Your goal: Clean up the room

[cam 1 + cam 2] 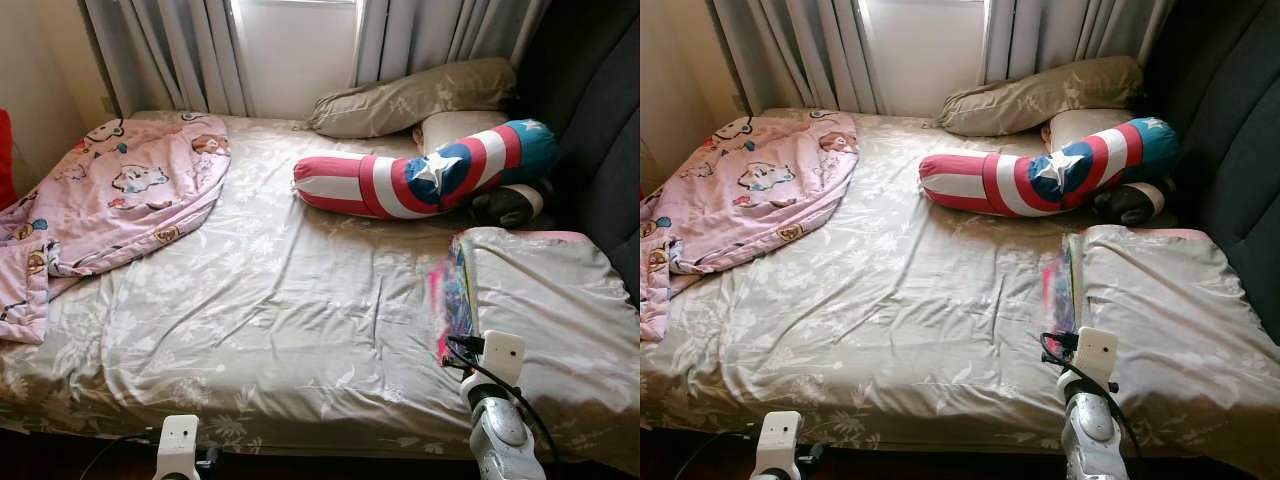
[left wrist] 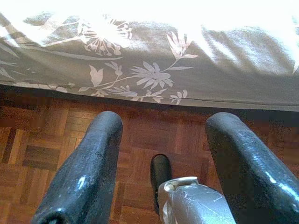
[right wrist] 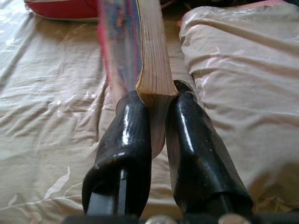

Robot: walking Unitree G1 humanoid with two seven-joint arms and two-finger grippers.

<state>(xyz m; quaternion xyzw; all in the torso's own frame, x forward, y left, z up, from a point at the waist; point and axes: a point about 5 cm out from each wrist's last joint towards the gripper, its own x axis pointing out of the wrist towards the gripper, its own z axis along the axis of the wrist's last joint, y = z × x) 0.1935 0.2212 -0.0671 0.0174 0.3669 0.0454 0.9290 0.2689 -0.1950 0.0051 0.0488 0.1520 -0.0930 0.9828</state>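
Note:
A thick book (image 3: 150, 56) with a colourful cover is held in the air above the grey flowered bed sheet (image 1: 280, 300), and my right gripper (image 3: 156, 99) is shut on its near end. From the head views the book (image 1: 455, 295) is held clear of a grey folded cover (image 1: 550, 310) at the bed's right side. My left gripper (image 2: 161, 133) is open and holds nothing, low beside the bed's front edge over the parquet floor (image 2: 56, 140). A pink cartoon blanket (image 1: 120, 200) lies crumpled at the bed's left.
A red, white and blue star bolster (image 1: 420, 175) lies across the far right of the bed, with grey pillows (image 1: 410, 100) behind it and a dark rounded object (image 1: 510, 205) beside it. A dark headboard (image 1: 600, 120) rises at the right. Curtains (image 1: 170, 50) hang at the back.

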